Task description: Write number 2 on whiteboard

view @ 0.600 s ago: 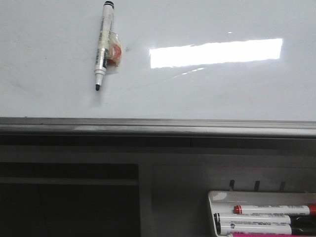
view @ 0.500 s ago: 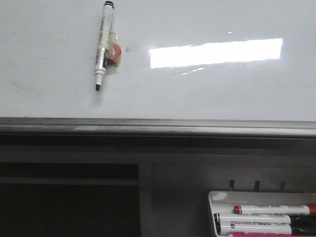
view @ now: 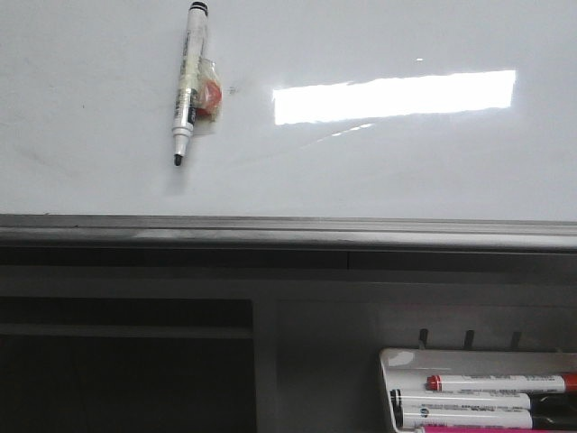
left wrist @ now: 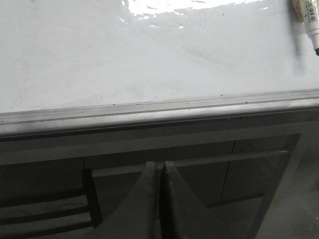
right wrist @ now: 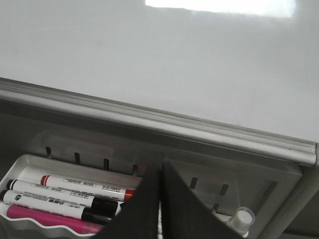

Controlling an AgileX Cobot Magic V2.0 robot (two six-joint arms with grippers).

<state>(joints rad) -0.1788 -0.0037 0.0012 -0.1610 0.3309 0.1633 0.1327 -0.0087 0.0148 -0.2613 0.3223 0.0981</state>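
No number 2 is on the whiteboard [view: 379, 162] yet, so all the writing is left: an uncapped marker [view: 187, 83] is stuck to the board, and the left gripper [left wrist: 160, 172] and right gripper [right wrist: 160, 174] are both pressed together, holding nothing.

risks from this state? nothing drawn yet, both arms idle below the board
1. The uncapped black-tipped white marker is stuck to the glossy whiteboard; a grasp could leave stray ink.
2. A small orange piece in clear wrap sits against its barrel and may hinder the grasp.
3. Both the left end effector and right end effector are shut below the grey metal edge; they could clip it when rising.
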